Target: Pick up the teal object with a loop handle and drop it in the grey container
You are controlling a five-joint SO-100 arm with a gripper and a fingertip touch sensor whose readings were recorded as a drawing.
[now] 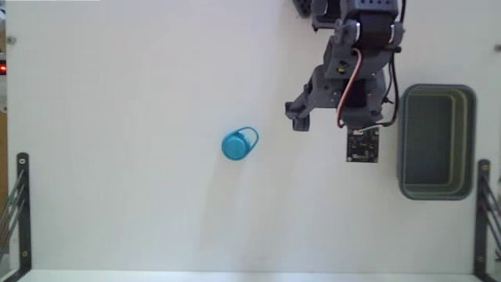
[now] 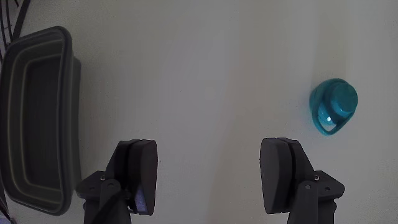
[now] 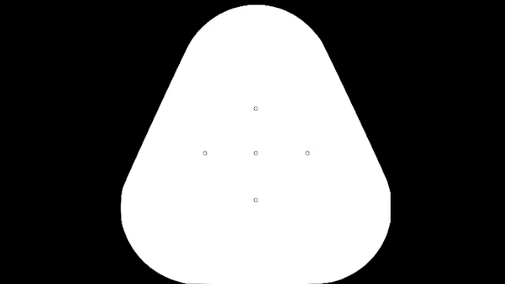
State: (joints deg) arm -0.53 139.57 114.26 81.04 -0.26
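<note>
The teal object with a loop handle lies on the white table near the middle of the fixed view, its loop pointing up and to the right. The wrist view shows the teal object at the right, ahead of the fingers. My gripper hovers to its right, between it and the grey container. In the wrist view the gripper stands wide open with only bare table between its fingers. The grey container fills that view's left edge and looks empty.
The arm reaches in from the top edge of the fixed view. Black metal brackets stand at the lower left and lower right table edges. A camera board hangs off the wrist beside the container.
</note>
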